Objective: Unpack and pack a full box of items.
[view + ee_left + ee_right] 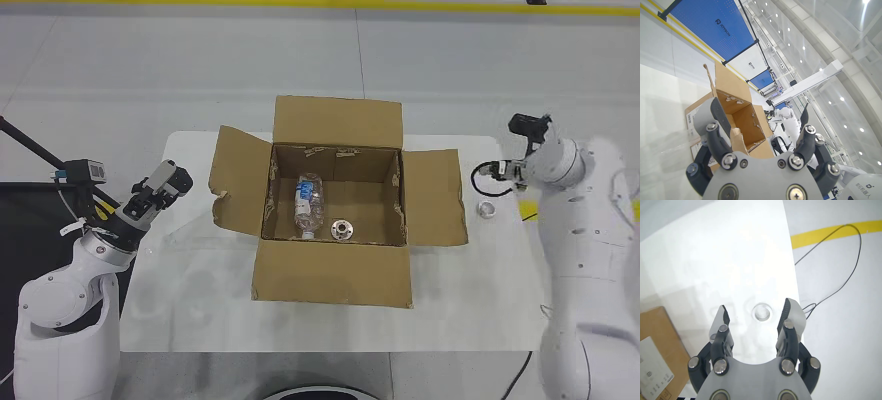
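Note:
An open cardboard box (332,275) stands mid-table with all its flaps spread. Inside lie a clear plastic bottle (308,205) and a small metal ring (342,229). A second metal ring (486,209) rests on the table to the right of the box, also seen as a silver ring (762,314). My right gripper (754,313) hovers open just above that ring, nothing between its fingers; in the top view the right gripper (498,172) sits beside the box's right flap. My left gripper (761,111) is open and empty, left of the box (740,121), tilted upward.
The white table (200,300) has bare room in front of and left of the box. Its right edge (793,262) runs close beside the ring. A black cable (848,275) lies on the floor past that edge. A black stand (40,150) is at the far left.

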`<state>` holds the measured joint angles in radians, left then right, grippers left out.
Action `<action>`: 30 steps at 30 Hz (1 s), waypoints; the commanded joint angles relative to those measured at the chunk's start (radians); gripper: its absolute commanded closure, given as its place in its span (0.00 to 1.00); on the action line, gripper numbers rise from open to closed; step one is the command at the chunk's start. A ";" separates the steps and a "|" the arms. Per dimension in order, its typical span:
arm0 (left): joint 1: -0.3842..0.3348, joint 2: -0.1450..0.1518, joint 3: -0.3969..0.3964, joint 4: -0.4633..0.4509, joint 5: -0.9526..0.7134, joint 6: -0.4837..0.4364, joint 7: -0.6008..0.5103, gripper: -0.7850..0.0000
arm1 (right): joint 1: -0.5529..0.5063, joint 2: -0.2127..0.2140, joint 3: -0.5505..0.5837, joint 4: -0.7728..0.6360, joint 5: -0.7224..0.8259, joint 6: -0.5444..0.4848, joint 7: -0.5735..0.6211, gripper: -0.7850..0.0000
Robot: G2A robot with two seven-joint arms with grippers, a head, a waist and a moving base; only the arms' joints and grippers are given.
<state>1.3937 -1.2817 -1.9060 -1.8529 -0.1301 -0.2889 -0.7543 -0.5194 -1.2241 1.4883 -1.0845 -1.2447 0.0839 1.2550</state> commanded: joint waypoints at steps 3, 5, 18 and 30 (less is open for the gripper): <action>0.000 0.000 0.000 0.000 0.000 0.000 0.000 0.00 | -0.173 0.003 -0.005 -0.493 -0.049 0.110 0.065 0.00; 0.000 0.000 0.000 0.000 0.000 0.000 0.000 0.00 | -0.234 0.002 -0.018 -0.662 -0.062 0.132 0.085 0.00; 0.000 0.000 0.000 0.000 0.000 0.000 0.000 0.00 | -0.177 -0.038 -0.339 -0.858 0.045 0.077 0.095 0.00; 0.000 0.000 0.000 0.000 0.000 0.000 0.000 0.00 | 0.015 -0.132 -0.651 -0.456 0.225 0.109 0.019 0.00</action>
<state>1.3937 -1.2817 -1.9060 -1.8529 -0.1301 -0.2889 -0.7543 -0.5200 -1.3475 0.8543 -1.5894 -1.0400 0.1905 1.2845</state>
